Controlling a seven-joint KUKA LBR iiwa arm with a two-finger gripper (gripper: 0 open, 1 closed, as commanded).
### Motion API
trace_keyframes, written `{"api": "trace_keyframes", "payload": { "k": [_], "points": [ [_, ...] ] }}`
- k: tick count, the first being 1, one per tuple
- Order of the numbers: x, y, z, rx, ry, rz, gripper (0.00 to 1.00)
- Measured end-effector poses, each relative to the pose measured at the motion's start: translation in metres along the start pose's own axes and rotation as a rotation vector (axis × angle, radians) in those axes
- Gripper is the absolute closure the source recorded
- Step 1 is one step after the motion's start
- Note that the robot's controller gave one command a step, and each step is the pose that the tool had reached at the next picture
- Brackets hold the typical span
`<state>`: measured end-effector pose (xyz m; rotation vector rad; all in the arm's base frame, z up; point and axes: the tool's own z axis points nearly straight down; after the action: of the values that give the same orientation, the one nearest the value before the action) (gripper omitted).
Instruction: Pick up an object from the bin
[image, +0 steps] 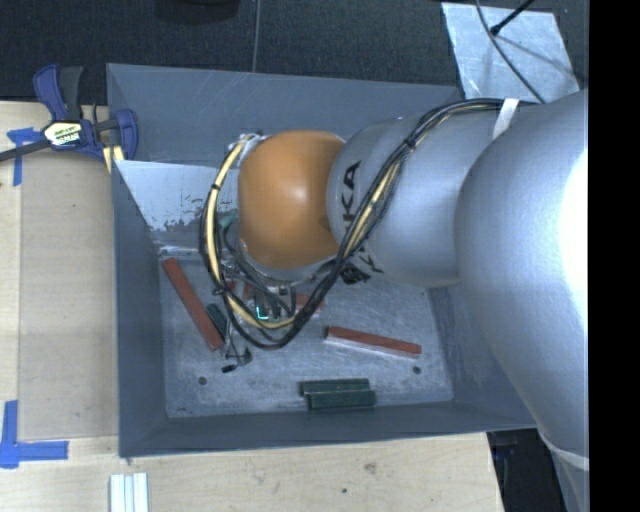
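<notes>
From where I stand the gripper (240, 328) hangs low in the left half of the bin (140, 330), just beside the slanted reddish-brown stick (192, 300), and I can't tell whether it is spread or closed, so I'd centre it squarely across that stick before squeezing.

Stick (190, 298) left, bar (372, 343) right (block (338, 393) seemingly before).

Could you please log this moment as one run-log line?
hand: low beside brown stick, left of bin | holding: cannot tell | elsewhere: red bar, green block
</notes>
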<state>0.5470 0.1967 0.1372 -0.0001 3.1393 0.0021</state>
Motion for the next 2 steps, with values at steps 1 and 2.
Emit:
{"api": "trace_keyframes", "payload": {
  "k": [1,2],
  "points": [
    [0.0209,-0.0251,0.0595,0.003,0.006,0.152,0.00],
    [0.0195,-0.0247,0.0578,0.001,0.002,0.155,1.00]
  ]
}}
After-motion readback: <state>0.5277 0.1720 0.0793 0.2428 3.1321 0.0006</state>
